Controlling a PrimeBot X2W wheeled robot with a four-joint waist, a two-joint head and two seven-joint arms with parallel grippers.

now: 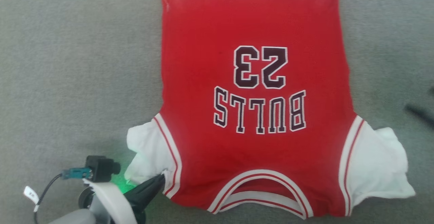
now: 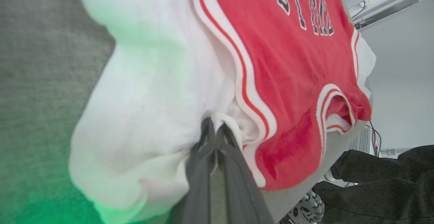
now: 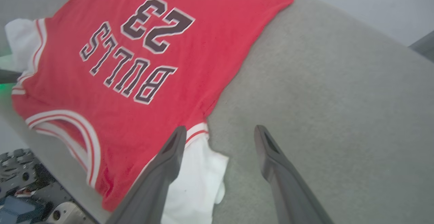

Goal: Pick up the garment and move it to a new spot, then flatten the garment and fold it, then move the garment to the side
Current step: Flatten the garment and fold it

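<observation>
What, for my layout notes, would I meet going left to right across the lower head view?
White cable tag → teal connector → garment's white sleeve → striped neckline → garment's other white sleeve.

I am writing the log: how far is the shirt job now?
Done: the shirt lies spread out on the grey table. In hand: the left gripper is shut on one white sleeve; the right gripper is open near the other. Left: folding and moving aside.
</observation>
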